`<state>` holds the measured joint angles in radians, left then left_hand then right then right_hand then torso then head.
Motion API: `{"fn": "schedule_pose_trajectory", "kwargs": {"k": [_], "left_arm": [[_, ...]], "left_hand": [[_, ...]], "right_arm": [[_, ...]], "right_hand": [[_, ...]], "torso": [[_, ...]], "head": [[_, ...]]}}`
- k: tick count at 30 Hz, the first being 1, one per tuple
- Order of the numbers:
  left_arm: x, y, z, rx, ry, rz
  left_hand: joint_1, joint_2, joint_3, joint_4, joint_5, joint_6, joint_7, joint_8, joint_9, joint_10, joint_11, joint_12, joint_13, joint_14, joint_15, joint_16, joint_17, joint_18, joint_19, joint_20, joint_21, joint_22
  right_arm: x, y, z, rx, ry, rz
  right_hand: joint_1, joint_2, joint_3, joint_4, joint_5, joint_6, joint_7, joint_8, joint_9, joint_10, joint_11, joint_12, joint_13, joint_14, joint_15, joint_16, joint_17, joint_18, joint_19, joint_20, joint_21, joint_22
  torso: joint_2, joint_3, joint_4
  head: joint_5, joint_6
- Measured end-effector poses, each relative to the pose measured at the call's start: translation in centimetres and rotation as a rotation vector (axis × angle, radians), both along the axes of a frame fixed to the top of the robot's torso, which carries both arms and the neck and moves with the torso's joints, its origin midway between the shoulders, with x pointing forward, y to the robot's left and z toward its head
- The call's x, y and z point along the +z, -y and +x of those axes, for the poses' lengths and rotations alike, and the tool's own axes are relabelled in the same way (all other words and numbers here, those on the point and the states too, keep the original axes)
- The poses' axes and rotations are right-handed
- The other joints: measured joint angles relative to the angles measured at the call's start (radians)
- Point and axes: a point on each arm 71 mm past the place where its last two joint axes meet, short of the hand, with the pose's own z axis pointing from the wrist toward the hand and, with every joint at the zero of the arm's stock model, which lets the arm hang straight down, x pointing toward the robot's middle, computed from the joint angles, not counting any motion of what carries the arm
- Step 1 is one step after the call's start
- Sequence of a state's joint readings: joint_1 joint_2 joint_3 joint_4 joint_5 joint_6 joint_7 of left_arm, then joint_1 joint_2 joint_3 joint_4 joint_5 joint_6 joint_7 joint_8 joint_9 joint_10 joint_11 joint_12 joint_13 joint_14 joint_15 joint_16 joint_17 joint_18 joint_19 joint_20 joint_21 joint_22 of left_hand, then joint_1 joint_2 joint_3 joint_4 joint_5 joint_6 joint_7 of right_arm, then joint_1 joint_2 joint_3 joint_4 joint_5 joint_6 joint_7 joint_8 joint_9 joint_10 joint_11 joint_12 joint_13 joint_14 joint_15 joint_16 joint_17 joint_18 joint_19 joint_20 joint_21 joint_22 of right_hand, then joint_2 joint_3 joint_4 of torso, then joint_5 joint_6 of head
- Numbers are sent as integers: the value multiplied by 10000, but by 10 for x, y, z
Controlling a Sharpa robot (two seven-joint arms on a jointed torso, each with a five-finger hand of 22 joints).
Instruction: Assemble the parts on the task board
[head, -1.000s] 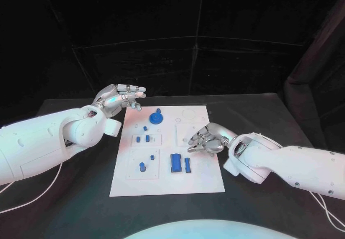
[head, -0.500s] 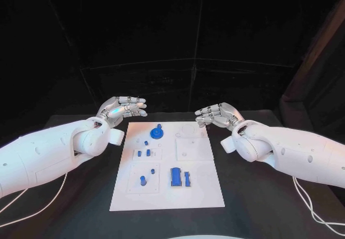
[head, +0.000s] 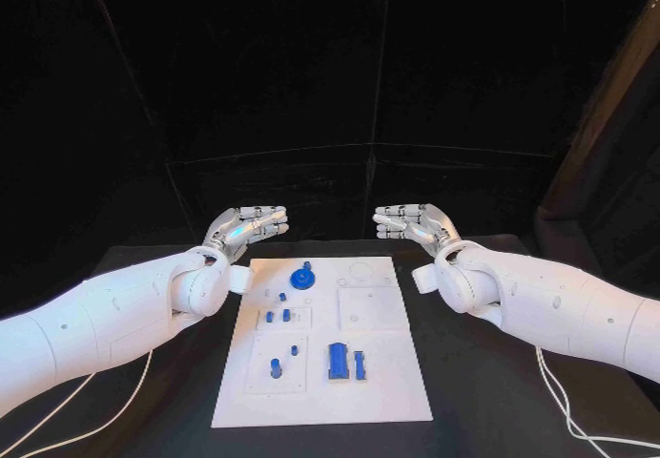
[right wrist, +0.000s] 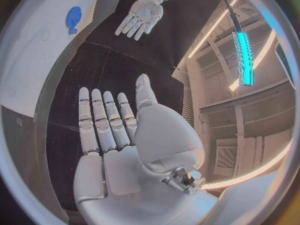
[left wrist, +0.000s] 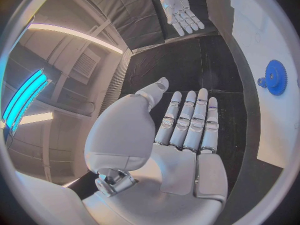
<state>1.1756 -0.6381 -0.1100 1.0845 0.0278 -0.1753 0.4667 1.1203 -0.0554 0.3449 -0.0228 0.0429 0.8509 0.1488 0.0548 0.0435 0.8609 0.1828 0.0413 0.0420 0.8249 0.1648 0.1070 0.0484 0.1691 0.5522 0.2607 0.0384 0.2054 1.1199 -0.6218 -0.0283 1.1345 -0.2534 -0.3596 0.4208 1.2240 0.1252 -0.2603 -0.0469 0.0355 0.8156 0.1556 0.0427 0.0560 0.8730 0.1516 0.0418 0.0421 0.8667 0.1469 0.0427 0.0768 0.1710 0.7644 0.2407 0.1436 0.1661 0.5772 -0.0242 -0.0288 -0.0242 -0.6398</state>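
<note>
Both hands are raised with fingers straight and apart, holding nothing: left hand (head: 248, 227) and right hand (head: 413, 223) hover beyond the task board (head: 388, 382), probably to leave it unobstructed. Blue parts, including a gear (head: 302, 279), lie between and nearer than them.

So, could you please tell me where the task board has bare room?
The task board is bare along its near edge and right side, beside the tall blue block. It is crowded on the left, from the blue gear down to the small pegs.

Blue parts (head: 337, 360) on white task board (head: 379, 401).
</note>
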Motion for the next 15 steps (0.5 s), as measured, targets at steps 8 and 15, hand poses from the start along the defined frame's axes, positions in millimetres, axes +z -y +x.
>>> {"fn": "schedule_pose_trajectory", "kwargs": {"k": [8, 15], "left_arm": [[-2, 11, -13, -79, -144, -207], [-3, 29, -41, 244, -325, -372]], "left_hand": [[-3022, 397, -932, 162, -288, -2300, -407, -353, -310, -2326, -493, -276, -303, -2228, -444, -600, -346, -382, -1489, -703, -250, -556], [-5141, 512, -1583, 207, -352, -3912, -982, -469, -395, -3952, -842, -344, -379, -3787, -875, -906, -440, -607, -2530, -1198, -303, -944]], "right_arm": [[-1, -7, -17, 60, -168, 336], [3, -21, -50, -276, -412, 1134]], "right_hand": [[-3229, -349, 690, 330, -212, -2152, -407, -292, -399, -2304, -401, -282, -299, -2289, -389, -291, -540, -397, -2016, -638, -372, -442], [-5609, -973, 1195, 427, -271, -3739, -935, -351, -513, -4003, -943, -345, -379, -3975, -976, -343, -701, -561, -3507, -1103, -982, -847]], "torso": [[-181, 131, 159], [-304, 221, 264]], "head": [[181, 300], [241, 393]]}}
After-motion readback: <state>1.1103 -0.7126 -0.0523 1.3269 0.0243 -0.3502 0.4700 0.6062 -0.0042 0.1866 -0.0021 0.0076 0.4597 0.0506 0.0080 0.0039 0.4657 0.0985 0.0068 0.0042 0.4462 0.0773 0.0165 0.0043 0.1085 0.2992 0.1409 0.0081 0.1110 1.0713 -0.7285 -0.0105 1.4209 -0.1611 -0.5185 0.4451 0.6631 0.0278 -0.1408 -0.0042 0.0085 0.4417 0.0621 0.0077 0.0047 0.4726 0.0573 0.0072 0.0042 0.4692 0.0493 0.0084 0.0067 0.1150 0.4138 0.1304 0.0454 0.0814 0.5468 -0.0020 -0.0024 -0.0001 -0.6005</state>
